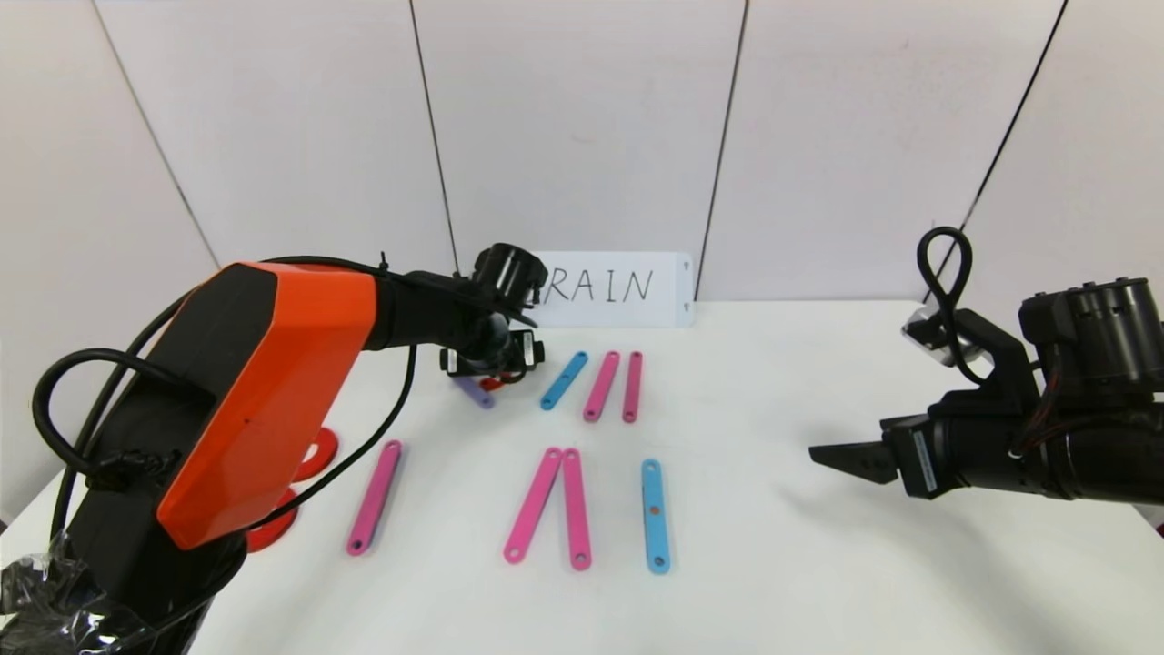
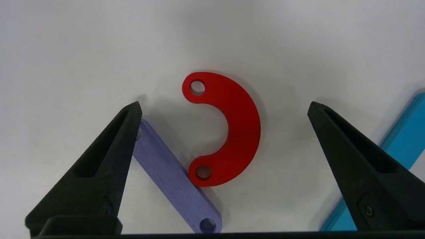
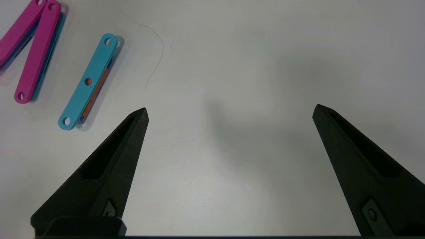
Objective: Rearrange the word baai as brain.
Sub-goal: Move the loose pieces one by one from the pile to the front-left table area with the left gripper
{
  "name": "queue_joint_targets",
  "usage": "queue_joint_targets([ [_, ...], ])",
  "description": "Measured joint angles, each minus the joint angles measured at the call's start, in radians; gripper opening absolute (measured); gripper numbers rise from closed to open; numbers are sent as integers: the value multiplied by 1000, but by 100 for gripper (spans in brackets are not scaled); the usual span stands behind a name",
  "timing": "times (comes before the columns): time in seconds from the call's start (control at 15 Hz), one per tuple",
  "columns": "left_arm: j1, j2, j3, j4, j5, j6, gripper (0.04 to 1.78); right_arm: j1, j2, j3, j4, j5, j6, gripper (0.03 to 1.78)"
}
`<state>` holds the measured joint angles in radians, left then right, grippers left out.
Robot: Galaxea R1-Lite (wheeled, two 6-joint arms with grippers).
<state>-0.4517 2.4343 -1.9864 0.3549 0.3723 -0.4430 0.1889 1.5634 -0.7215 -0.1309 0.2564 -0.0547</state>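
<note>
Flat plastic letter pieces lie on the white table: a pink strip at the left, two pink strips meeting in a narrow wedge, and a blue strip to their right. Farther back lie a blue strip and two pink strips. My left gripper hangs open over the back left, above a red C-shaped curve and a short lilac strip that touches the curve's end; one of its fingers covers the lilac strip's far end. My right gripper is open over bare table.
A white card with handwritten letters leans against the back wall. Two more red curves lie partly hidden behind my left arm near the left table edge. The far right of the table holds only my right arm.
</note>
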Motion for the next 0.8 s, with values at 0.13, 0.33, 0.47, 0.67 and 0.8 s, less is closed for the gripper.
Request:
queue_joint_targets([
  [0.13,-10,1,1,-5,1,0,175,1,0,2,0,0,0,173],
  [0.33,-15,1,1,-23,3,1,175,3,0,4,0,0,0,173],
  [0.47,-19,1,1,-23,1,0,175,3,0,5,0,-1,0,173],
  [0.67,-23,1,1,-21,0,-2,175,3,-1,5,0,0,0,173],
  [0.8,-24,2,1,-14,0,-2,175,3,-1,5,0,0,0,173],
])
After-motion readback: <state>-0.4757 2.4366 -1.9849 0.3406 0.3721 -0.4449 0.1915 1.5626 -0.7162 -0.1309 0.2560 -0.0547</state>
